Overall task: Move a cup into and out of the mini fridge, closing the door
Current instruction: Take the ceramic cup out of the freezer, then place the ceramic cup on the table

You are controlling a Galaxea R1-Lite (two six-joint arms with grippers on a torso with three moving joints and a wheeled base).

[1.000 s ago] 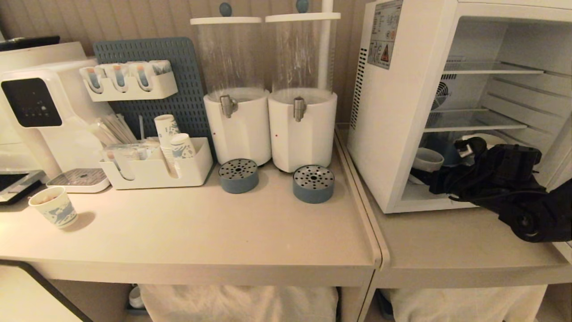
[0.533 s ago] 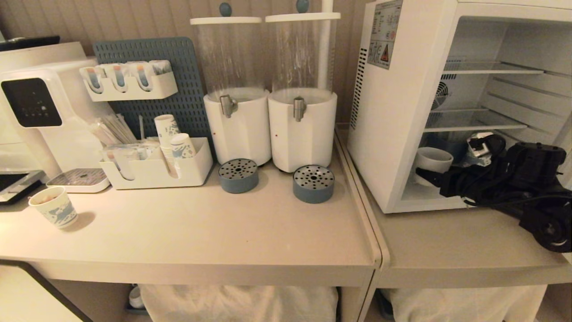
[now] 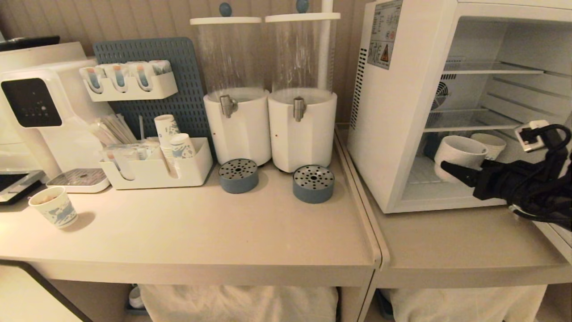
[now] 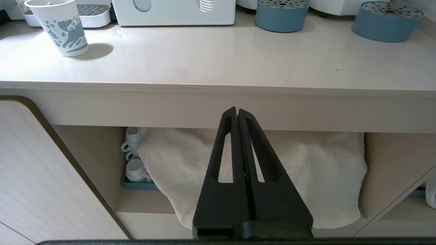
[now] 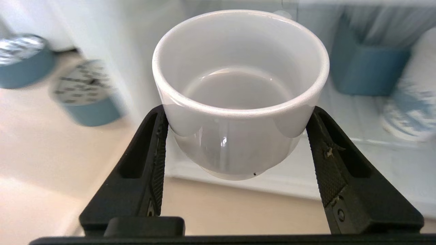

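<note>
The cup [image 5: 238, 68], plain white ceramic, is clamped between the two black fingers of my right gripper [image 5: 237, 115]. It hangs tilted just above the front sill of the mini fridge [image 3: 397, 134]. From the head, the cup [image 3: 460, 154] shows in the fridge's bottom compartment near the opening, with my right gripper [image 3: 460, 164] reaching in from the right. The door [image 3: 556, 235] stands open; only an edge shows at the far right. My left gripper [image 4: 237, 112] is shut and empty, parked below the counter's front edge.
Inside the fridge sit a blue container [image 3: 431, 145] and a second pale cup [image 3: 489, 144]. Two drink dispensers [image 3: 268, 120] with blue drip cups [image 3: 313, 183] stand left of the fridge. A patterned paper cup [image 3: 56, 206] stands at the far left.
My right arm has drawn back to the right, out of the fridge opening, carrying the cup with it toward the front sill. The left arm has not moved.
</note>
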